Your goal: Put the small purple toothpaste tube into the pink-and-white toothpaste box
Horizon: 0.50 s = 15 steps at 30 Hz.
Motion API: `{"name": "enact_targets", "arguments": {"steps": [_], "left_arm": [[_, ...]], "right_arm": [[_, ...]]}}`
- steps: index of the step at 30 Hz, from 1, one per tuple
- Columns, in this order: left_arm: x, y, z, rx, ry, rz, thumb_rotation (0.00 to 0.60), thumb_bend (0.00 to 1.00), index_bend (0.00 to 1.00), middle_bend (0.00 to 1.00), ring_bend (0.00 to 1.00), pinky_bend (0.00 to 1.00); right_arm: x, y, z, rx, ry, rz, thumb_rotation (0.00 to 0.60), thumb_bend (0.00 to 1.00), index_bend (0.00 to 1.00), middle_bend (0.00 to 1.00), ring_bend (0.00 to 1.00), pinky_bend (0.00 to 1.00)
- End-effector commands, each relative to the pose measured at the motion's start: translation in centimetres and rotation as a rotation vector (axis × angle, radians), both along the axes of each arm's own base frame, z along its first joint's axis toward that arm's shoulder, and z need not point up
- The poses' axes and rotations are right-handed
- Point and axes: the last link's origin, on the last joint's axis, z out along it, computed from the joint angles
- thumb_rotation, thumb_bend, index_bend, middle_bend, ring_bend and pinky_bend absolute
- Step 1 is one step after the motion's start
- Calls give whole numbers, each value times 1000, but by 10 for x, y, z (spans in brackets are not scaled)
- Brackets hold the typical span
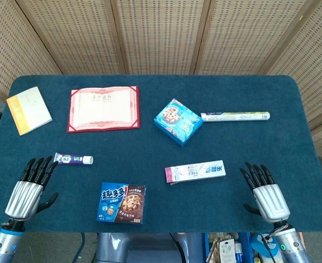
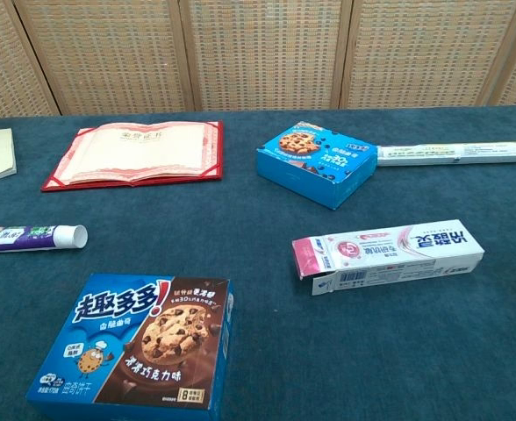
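Note:
The small purple toothpaste tube (image 1: 73, 159) lies flat on the blue table at the left, white cap to the right; the chest view shows the tube (image 2: 30, 237) at its left edge. The pink-and-white toothpaste box (image 1: 195, 172) lies right of centre, and in the chest view the box (image 2: 390, 254) has its left end flap open. My left hand (image 1: 32, 187) hovers palm down just in front and left of the tube, fingers spread, holding nothing. At the near right my right hand (image 1: 265, 192) hovers open, right of the box. Neither hand shows in the chest view.
A dark blue cookie box (image 1: 122, 203) sits at the near centre and a light blue cookie box (image 1: 177, 121) further back. A long white tube (image 1: 235, 116) lies behind the toothpaste box. A red certificate folder (image 1: 103, 109) and a yellow-and-white booklet (image 1: 28, 109) lie at the far left.

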Motion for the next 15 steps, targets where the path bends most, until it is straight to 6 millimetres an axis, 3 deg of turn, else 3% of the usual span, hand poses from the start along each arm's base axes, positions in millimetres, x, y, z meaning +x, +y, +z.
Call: {"name": "enact_targets", "arguments": {"steps": [1, 15], "left_arm": [[0, 0, 0, 0, 0, 1, 600, 297, 0, 0, 0, 0], [0, 3, 1, -1, -10, -1, 600, 297, 0, 0, 0, 0]], "right_arm": [[0, 0, 1, -2, -2, 2, 600, 182, 0, 0, 0, 0], [1, 0, 3, -9, -6, 1, 600, 182, 0, 0, 0, 0]]}}
